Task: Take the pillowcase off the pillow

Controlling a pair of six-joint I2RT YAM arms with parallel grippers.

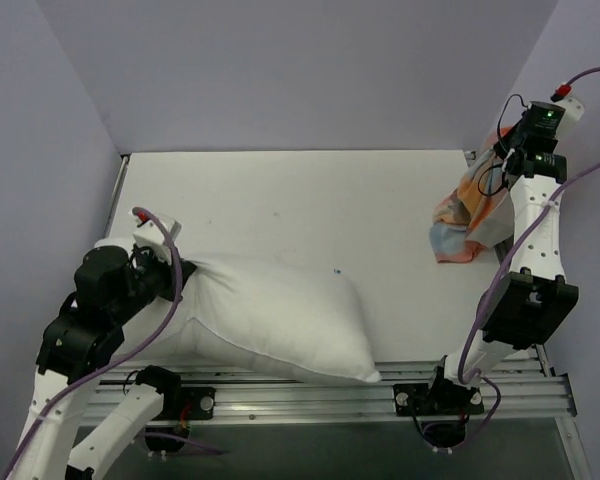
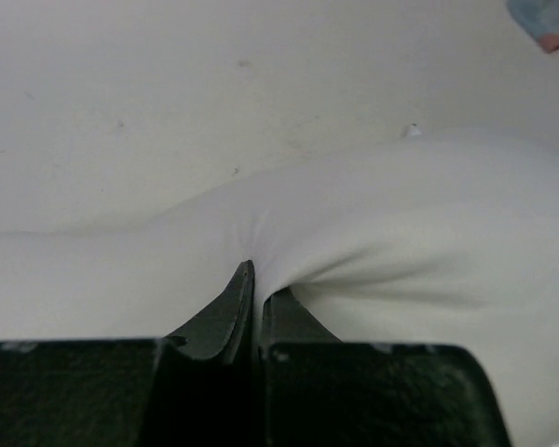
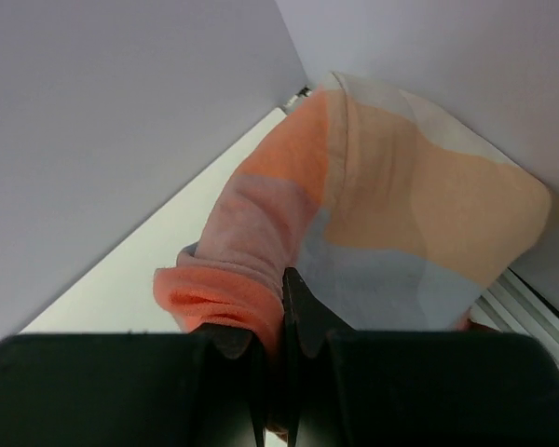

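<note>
The plain white pillow [image 1: 270,320] is held up bare over the table's near left. My left gripper [image 1: 170,268] is shut on its left end; in the left wrist view the gripper [image 2: 257,284] pinches a fold of the pillow [image 2: 419,223]. The checked pillowcase [image 1: 470,220], orange, peach and light blue, hangs bunched at the far right, off the pillow, its lower end on the table. My right gripper [image 1: 500,165] is shut on its upper end; in the right wrist view the gripper [image 3: 278,298] clamps a gathered orange fold of the pillowcase [image 3: 401,205].
The white table [image 1: 300,200] is enclosed by pale lilac walls [image 1: 300,70] at the back and both sides. A metal rail [image 1: 310,392] runs along the near edge by the arm bases. The right arm stands tall close to the right wall.
</note>
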